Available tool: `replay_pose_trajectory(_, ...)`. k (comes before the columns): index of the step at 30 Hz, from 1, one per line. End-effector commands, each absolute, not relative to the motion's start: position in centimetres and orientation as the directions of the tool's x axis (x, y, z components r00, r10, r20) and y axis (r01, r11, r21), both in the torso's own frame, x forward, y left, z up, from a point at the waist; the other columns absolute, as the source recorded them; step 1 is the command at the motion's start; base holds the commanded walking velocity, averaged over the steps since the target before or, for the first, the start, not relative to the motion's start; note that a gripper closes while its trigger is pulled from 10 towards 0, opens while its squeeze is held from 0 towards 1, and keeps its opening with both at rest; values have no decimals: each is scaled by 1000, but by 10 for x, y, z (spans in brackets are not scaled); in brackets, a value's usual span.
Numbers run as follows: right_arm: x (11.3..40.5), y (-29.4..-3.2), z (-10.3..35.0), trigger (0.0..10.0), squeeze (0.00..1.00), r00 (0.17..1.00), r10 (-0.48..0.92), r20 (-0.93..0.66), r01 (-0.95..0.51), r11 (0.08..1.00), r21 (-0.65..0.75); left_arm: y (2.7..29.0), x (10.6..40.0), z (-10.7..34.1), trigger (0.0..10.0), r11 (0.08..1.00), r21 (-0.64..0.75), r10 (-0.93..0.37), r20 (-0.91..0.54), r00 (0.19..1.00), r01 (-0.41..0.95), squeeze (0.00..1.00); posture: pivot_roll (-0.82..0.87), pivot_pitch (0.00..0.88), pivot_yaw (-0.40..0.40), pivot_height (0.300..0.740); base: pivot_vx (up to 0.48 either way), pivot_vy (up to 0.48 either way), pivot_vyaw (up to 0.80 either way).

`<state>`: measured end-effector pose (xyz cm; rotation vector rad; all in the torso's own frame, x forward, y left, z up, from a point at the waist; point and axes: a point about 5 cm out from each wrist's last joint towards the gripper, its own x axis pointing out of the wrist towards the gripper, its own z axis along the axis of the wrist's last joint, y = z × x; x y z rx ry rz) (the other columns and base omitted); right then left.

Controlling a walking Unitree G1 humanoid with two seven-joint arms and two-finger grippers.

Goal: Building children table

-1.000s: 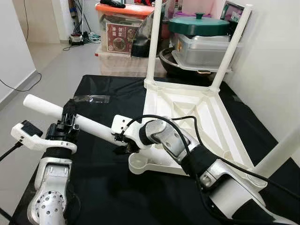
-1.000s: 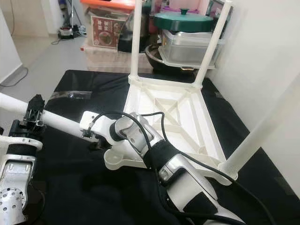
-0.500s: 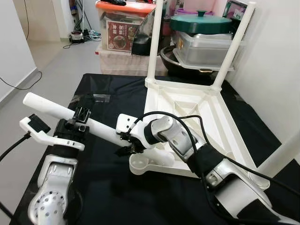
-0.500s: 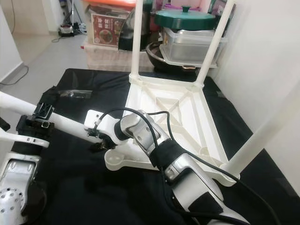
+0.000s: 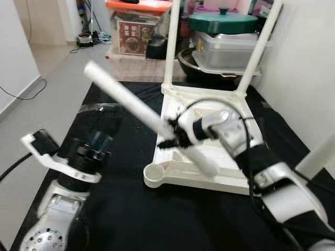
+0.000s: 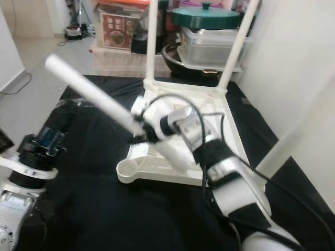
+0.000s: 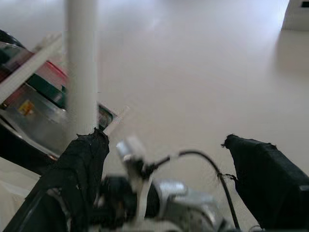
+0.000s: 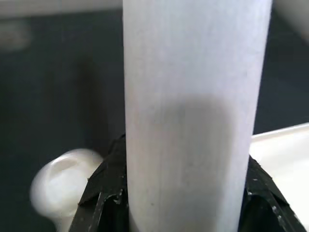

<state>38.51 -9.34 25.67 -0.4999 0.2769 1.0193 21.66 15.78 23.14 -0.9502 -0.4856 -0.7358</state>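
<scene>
The white children's table [image 5: 230, 123] lies upside down on a black mat. Two legs stand up at its far corners and one at its near right corner. The near left corner socket [image 5: 156, 176] is an empty round cup. My right gripper [image 5: 174, 138] is shut on a loose white table leg [image 5: 128, 102], held slanted over the table's left edge with its far end up to the left. In the right wrist view the leg [image 8: 193, 106] sits between the black fingers [image 8: 104, 193]. My left gripper [image 5: 96, 142] is open, apart from the leg, down to the left.
Behind the mat [image 5: 112, 204] stand a clear storage box with an orange lid [image 5: 137, 26] and stacked pots under a green lid [image 5: 222, 23]. A white wall [image 5: 309, 68] runs close on the right. A strip of clear tape lies on the mat's far left.
My left gripper let go of the leg and drew back. My right gripper swung the leg up and to the right, over the table frame.
</scene>
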Motion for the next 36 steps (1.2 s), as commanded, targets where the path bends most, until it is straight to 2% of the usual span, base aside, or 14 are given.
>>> replay_pose_trajectory(1, 396, -109, 272, 0, 0, 612, 714, -340, -791, 552, -266, 161, 214, 228, 10000, 406, -555, -347, 641, 685, 726, 0, -6, 0, -86, 740, 0, 0, 0)
replay_pose_trajectory(2, 396, -109, 272, 0, 0, 612, 714, -340, -791, 552, -266, 161, 214, 228, 10000, 406, -555, -347, 641, 685, 726, 0, -6, 0, -86, 740, 0, 0, 0)
replay_pose_trajectory(6, 409, -132, 288, 0, 0, 780, 605, -158, -625, 748, -222, 162, 210, 224, 10000, 429, -549, -374, 615, 694, 718, 0, 6, 0, -91, 740, 0, 0, 0)
replay_pose_trajectory(7, 409, -132, 288, 0, 0, 780, 605, -158, -625, 748, -222, 162, 210, 224, 10000, 429, -549, -374, 615, 694, 718, 0, 6, 0, -91, 740, 0, 0, 0)
replay_pose_trajectory(10, 415, -149, 297, 0, 0, 875, 484, -2, -484, 875, -10, 159, 217, 207, 10000, 561, -553, -401, 470, 787, 616, 0, 9, 0, -87, 740, 0, 0, 0)
replay_pose_trajectory(11, 416, -155, 293, 8431, 0, 902, 431, 27, -430, 893, 128, 159, 224, 193, 10000, 639, -553, -397, 358, 845, 535, 0, 8, 0, -83, 740, 0, 0, 0)
replay_pose_trajectory(13, 416, -155, 293, 8431, 0, 902, 431, 27, -430, 893, 128, 159, 224, 193, 10000, 639, -553, -397, 358, 845, 535, 0, 8, 0, -83, 740, 0, 0, 0)
replay_pose_trajectory(14, 417, -159, 286, 10000, 0, 924, 379, 46, -375, 881, 287, 161, 229, 182, 10000, 692, -553, -381, 267, 885, 465, 0, 10, 0, -77, 740, 0, 0, 0)
replay_pose_trajectory(15, 417, -159, 286, 10000, 0, 924, 379, 46, -375, 881, 287, 161, 229, 182, 10000, 692, -553, -381, 267, 885, 465, 0, 10, 0, -77, 740, 0, 0, 0)
replay_pose_trajectory(18, 415, -167, 251, 10000, 0, 972, 235, 19, -211, 830, 516, 165, 235, 150, 10000, 860, -426, -331, -48, 943, 280, 0, 21, 0, -66, 740, 0, 0, 0)
replay_pose_trajectory(20, 415, -167, 251, 10000, 0, 972, 235, 19, -211, 830, 516, 165, 235, 150, 10000, 860, -426, -331, -48, 943, 280, 0, 21, 0, -66, 740, 0, 0, 0)
replay_pose_trajectory(23, 407, -159, 257, 10000, 0, 959, 250, 137, -283, 775, 565, 174, 231, 137, 10000, 930, -312, -257, -179, 950, 192, 0, 21, 0, -63, 740, 0, 0, 0)
replay_pose_trajectory(31, 388, -147, 272, 10000, 0, 920, 280, 273, -386, 762, 521, 179, 222, 126, 10000, 970, -207, -177, -253, 951, 125, 0, 37, 0, -74, 740, 0, 0, 0)
replay_pose_trajectory(36, 346, -143, 302, 10000, 0, 856, 297, 423, -460, 811, 362, 179, 204, 119, 10000, 990, -127, -95, -294, 951, 60, 0, 38, 0, -106, 740, 0, 0, 0)
